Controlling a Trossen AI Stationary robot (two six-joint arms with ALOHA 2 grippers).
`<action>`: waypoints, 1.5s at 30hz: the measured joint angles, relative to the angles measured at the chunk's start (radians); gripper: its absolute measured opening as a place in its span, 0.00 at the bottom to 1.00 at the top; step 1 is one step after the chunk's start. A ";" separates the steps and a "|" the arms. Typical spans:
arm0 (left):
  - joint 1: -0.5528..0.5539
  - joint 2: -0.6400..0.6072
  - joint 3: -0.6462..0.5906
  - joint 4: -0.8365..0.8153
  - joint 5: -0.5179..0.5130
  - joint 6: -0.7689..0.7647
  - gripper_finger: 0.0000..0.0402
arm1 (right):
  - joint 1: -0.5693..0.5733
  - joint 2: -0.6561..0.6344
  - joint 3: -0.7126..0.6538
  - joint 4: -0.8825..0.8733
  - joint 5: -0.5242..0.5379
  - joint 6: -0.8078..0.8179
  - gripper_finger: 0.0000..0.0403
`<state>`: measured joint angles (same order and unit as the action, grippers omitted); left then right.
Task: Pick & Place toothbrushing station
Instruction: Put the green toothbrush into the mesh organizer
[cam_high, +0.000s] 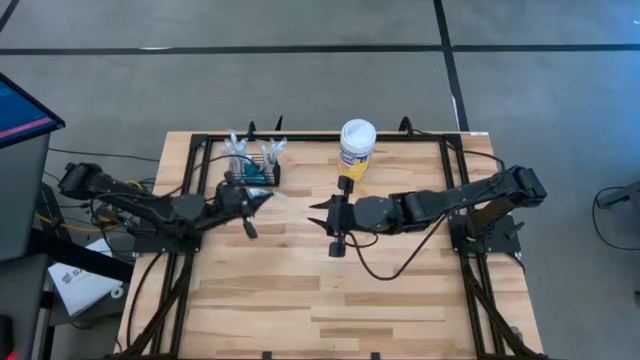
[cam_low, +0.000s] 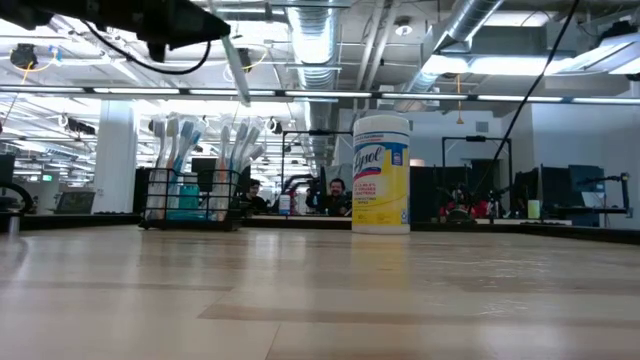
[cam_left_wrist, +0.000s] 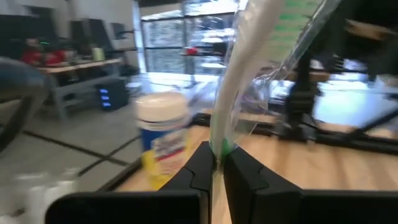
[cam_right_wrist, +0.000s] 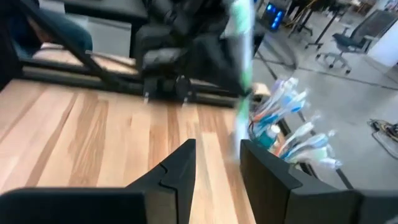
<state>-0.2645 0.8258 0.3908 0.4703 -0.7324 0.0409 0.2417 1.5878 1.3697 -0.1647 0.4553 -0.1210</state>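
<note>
Left gripper (cam_left_wrist: 214, 168) pinches a wrapped toothbrush (cam_left_wrist: 239, 81), not yet in the basket (cam_high: 255, 172) at upper left; right gripper (cam_right_wrist: 217, 165) spread, empty.

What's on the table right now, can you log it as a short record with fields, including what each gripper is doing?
surface: wooden table
basket: black wire-mesh basket near the far edge, holding upright wrapped toothbrushes
tub: Lysol wipes tub, upright, apart from the basket
left gripper: left gripper shut on a wrapped toothbrush, raised above the table beside the basket
right gripper: right gripper open, holding nothing, mid-table facing the left arm
</note>
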 joint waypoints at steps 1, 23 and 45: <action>0.000 -0.015 0.000 -0.006 -0.027 0.005 0.02 | 0.000 0.001 0.000 -0.005 0.000 0.006 0.29; 0.230 -0.008 0.000 -0.194 -0.142 -0.046 0.02 | 0.067 0.002 0.000 -0.190 0.094 0.155 0.29; 0.411 0.006 0.000 -0.269 -0.006 -0.177 0.02 | 0.100 0.002 0.000 -0.303 0.181 0.238 0.29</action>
<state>0.1466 0.8321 0.3908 0.2014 -0.7383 -0.1359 0.3412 1.5902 1.3693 -0.4675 0.6365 0.1166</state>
